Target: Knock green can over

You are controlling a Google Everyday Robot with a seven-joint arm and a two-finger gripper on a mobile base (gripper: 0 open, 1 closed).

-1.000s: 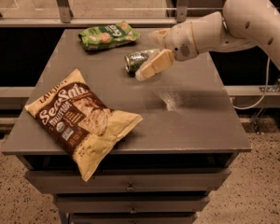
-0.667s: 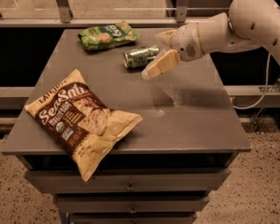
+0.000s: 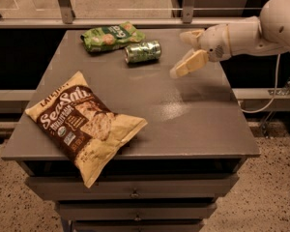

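The green can [image 3: 143,51] lies on its side on the grey table [image 3: 193,115], near the back, its silver top rim facing left. My gripper [image 3: 187,52] hovers above the table to the right of the can, apart from it, with a clear gap between. Its two pale fingers [image 3: 189,64] are spread open and hold nothing. The white arm reaches in from the right edge.
A flat green snack bag [image 3: 111,36] lies at the back left, just behind the can. A large brown and cream chip bag [image 3: 84,122] lies at the front left, overhanging the front edge. Drawers sit below the tabletop. A metal railing runs behind the table.
The gripper has pulled back to the right, away from the can. The can, which was partly hidden behind the fingers, now lies in full view on its side.
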